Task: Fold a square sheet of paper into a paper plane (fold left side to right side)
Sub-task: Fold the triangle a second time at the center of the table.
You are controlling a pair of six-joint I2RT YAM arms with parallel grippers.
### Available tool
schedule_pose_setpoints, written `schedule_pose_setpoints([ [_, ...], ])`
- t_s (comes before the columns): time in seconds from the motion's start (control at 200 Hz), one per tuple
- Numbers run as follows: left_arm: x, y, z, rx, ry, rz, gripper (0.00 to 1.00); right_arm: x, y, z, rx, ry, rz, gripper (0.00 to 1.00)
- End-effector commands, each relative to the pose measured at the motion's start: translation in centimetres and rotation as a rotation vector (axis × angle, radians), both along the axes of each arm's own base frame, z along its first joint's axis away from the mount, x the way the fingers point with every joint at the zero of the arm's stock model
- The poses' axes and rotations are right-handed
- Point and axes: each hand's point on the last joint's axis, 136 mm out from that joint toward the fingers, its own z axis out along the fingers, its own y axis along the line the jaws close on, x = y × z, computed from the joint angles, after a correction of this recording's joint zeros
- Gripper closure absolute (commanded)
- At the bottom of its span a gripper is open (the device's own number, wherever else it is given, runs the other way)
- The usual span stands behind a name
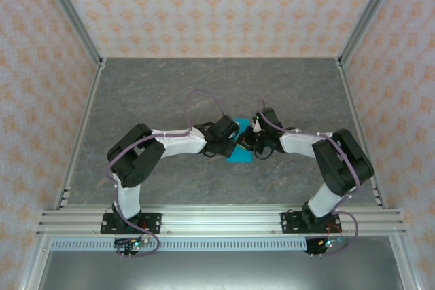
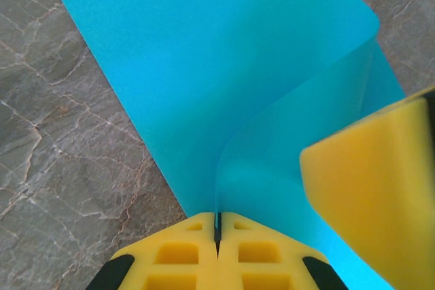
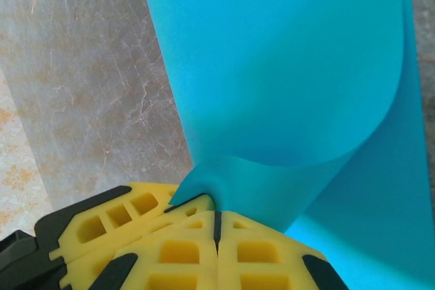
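The square sheet of paper [image 1: 240, 153] lies about the middle of the table [image 1: 170, 93], one part flat on the table's stone-grey top and the other part lifted into a soft, uncreased curl above it. The left gripper [image 2: 217, 232] has its jaws pressed together with the edge of the sheet running into the seam between them. The right gripper [image 3: 217, 225] is likewise closed tight, nipping a corner of the same raised flap. Both grippers meet over the table's centre, just beside one another. The chief risk, as I judge it, is a crooked fold. If the two pinch points travel unevenly across the table, the lifted edge lands askew of the flat edge and the crease sets off-line. The flat half has nothing pinning it to the table, so a drag from either arm could slide the whole sheet and spoil the alignment. Thin paper held by so narrow a bite may slip free, letting the curl spring back. With the fingers this close together, they could knock each other, or pull against each other and tear or crumple the flap.
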Motion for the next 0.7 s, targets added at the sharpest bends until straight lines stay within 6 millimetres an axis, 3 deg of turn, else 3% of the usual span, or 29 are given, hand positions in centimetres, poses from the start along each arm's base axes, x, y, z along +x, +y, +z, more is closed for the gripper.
schedule_pose_setpoints([
  [0.0,-1.3,1.0,-1.6,0.038,0.055,-0.019,0.98,0.9,0.9,0.6,0.02,-0.024,0.011,1.0],
  [0.3,-1.3,1.0,-1.7,0.039,0.056,-0.021,0.98,0.0,0.1,-1.5,-0.062,0.019,0.029,1.0],
  [0.696,-1.4,1.1,-1.7,0.043,0.057,-0.023,0.98,-0.7,-1.2,-2.8,-0.145,0.036,0.04,1.0],
])
